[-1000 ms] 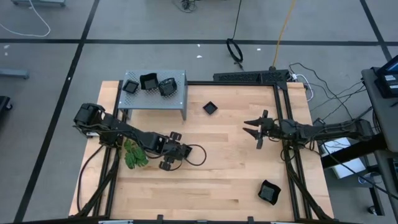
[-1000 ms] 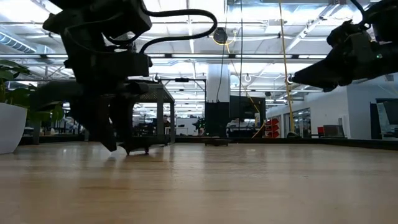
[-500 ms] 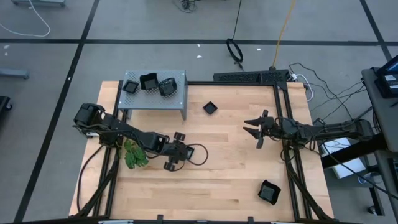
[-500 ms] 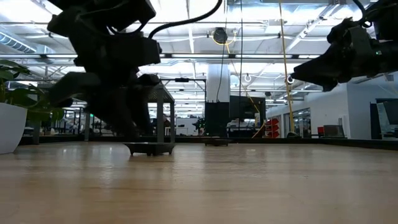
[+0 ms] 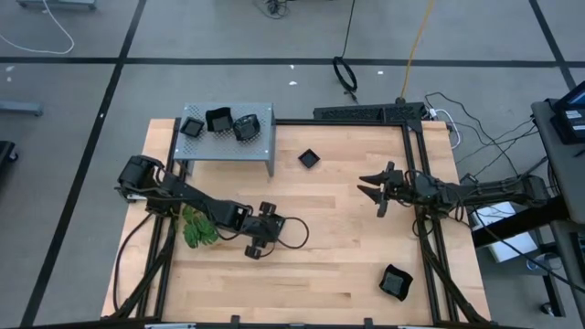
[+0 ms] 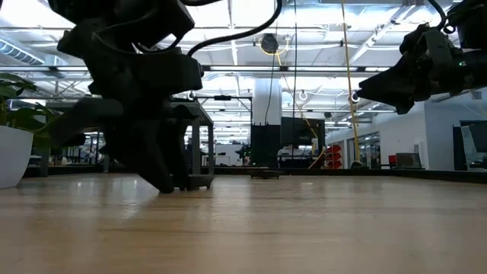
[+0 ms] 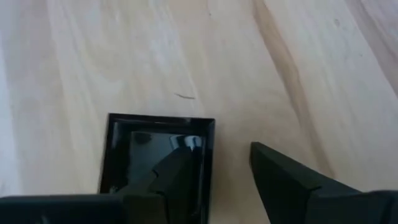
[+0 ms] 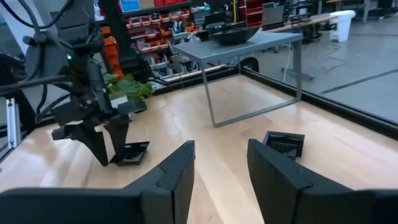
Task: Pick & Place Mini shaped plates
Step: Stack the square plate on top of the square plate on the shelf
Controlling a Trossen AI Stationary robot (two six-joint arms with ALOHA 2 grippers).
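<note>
High view: the left gripper (image 5: 257, 230) now sits farther right on the bench (image 5: 347, 265) than a second ago, out past the plant (image 5: 196, 228). The right gripper (image 5: 377, 190) has not moved; it hangs mid-bench with its fingers apart and nothing in them. Three plates (image 5: 219, 122) lie on the grey shelf (image 5: 260, 151). One plate (image 5: 309, 158) lies on the bench near the shelf. Another plate (image 5: 395, 282) lies in the near right corner.

Low view: the left gripper (image 6: 163, 164) is down at the bench top. Half a second ago a small plate showed clear beside it; now the arm partly covers that plate.

Left wrist view: a square plate (image 7: 155, 149) lies flat on the bench. One of the left fingers (image 7: 180, 171) is over the plate and the other is outside its edge. The fingers are apart and not closed on it yet.

Right wrist view: the right fingers (image 8: 180, 168) are open and hold nothing. The left arm stands over its plate (image 8: 132, 152), and one more plate (image 8: 283, 143) lies near the shelf.

Meaning: I think the left gripper is lined up on the rim, so closing comes next.
</note>
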